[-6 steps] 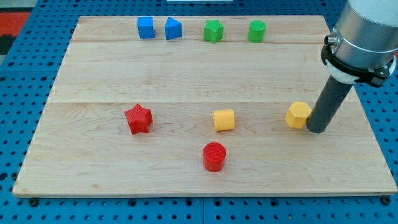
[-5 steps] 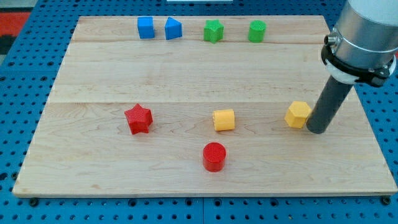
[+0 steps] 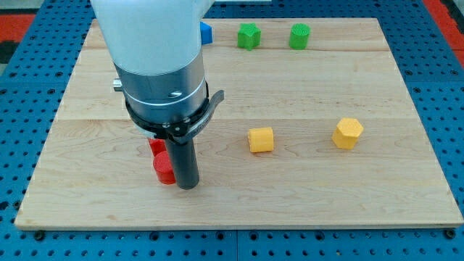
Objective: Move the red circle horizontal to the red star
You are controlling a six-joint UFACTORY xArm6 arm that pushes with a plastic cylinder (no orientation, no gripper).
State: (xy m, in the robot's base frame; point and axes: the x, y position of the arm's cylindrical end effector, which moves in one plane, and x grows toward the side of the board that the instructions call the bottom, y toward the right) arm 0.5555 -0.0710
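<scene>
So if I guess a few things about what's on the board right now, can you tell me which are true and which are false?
1. My tip sits right beside the red circle, on its right in the view. True.
2. The red star is in full view. False: the arm hides most of it; only a bit shows just above the red circle.
3. Two yellow blocks lie on the board's right half. True: the yellow block and the yellow hexagon.
4. The green blocks sit along the view's bottom edge. False: the green star and green cylinder are at the top.
</scene>
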